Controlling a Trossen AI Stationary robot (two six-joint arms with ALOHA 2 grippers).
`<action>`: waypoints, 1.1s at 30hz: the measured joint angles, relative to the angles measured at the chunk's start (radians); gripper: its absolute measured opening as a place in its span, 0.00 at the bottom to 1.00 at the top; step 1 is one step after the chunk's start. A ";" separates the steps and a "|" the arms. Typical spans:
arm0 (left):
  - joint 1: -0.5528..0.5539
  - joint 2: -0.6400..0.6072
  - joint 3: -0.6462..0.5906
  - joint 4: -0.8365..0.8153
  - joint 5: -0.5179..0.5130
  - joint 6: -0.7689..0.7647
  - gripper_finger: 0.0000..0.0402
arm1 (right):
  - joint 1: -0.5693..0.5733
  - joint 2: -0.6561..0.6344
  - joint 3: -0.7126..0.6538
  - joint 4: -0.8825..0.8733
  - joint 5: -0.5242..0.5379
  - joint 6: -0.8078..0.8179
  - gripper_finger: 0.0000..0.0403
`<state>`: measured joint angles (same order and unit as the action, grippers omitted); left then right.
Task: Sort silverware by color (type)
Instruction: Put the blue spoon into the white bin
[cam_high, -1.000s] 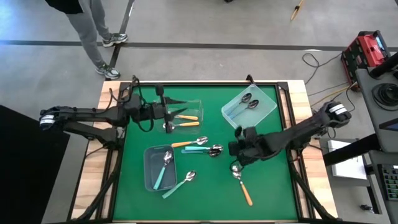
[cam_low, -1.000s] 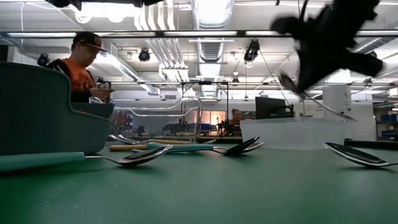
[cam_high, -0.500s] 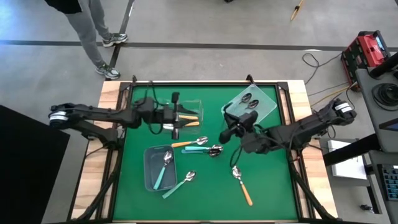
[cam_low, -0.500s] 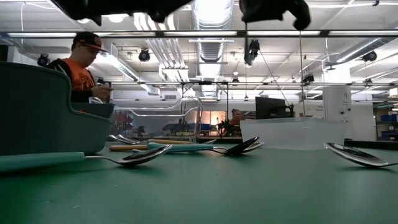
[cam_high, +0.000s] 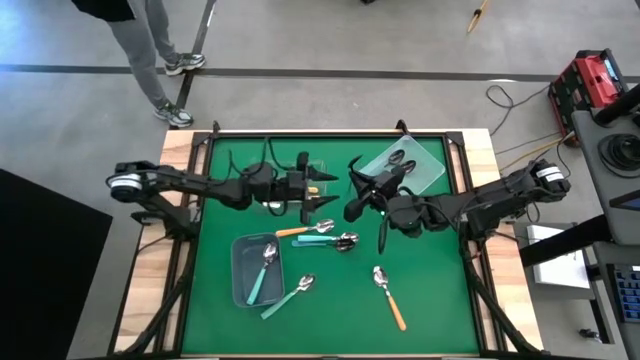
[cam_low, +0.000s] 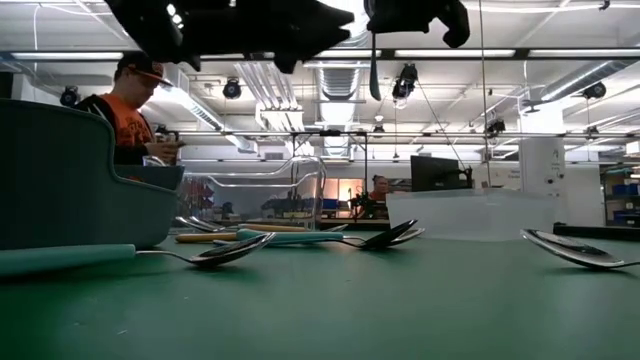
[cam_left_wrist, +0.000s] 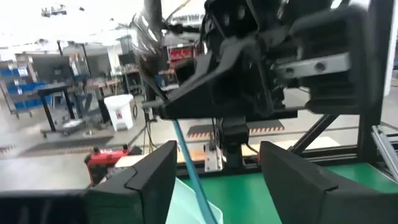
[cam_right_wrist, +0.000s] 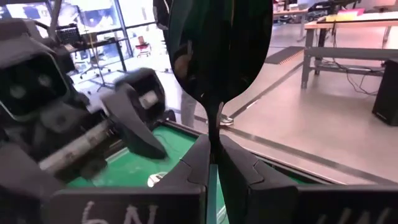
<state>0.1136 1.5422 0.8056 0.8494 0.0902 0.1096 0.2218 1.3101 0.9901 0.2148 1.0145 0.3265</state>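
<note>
A handover in mid-air over the middle of the desk (cam_high: 215, 300) is judged to be the step in hand: a teal-handled spoon (cam_high: 381, 228) is gripped by the right tool (cam_high: 360, 200), with the left tool (cam_high: 322, 188) brought up just beside it. In the right wrist view the right tool's fingers (cam_right_wrist: 199, 165) are seen pinched shut on the spoon's neck, bowl up. In the left wrist view the left tool's fingers (cam_left_wrist: 140, 180) are spread wide apart with nothing between them but the spoon's teal handle, which hangs in the gap untouched. The next move is judged to call for the left tool to be closed on the handle before the right tool is released, or for the spoon to be carried by the right tool to its bin; which one is meant cannot be told. A slip is possible, since the handle is slim and the hold is only at the neck. The other spoons are spread about the desk: orange-handled ones in the clear bin (cam_high: 318, 170) under the left tool, dark ones in the far clear bin (cam_high: 432, 170), one teal in the grey bin (cam_high: 240, 262) with another teal (cam_high: 290, 296) just beside it, a small cluster (cam_high: 330, 238) mid-desk, and one orange spoon (cam_high: 390, 298) alone at the near side.
</note>
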 joint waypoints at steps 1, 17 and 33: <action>0.000 0.020 0.015 -0.001 -0.001 -0.009 0.54 | -0.002 0.002 0.000 0.008 -0.006 -0.003 0.03; -0.001 0.172 0.133 -0.005 -0.114 -0.078 0.52 | 0.000 0.001 0.000 0.067 -0.013 -0.051 0.03; -0.002 0.170 0.133 -0.011 -0.162 -0.114 0.02 | -0.007 0.055 0.001 0.115 -0.007 -0.039 0.03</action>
<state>0.1116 1.7119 0.9390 0.8387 -0.0716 -0.0049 0.2150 1.3650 0.9913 0.3301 1.0078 0.2873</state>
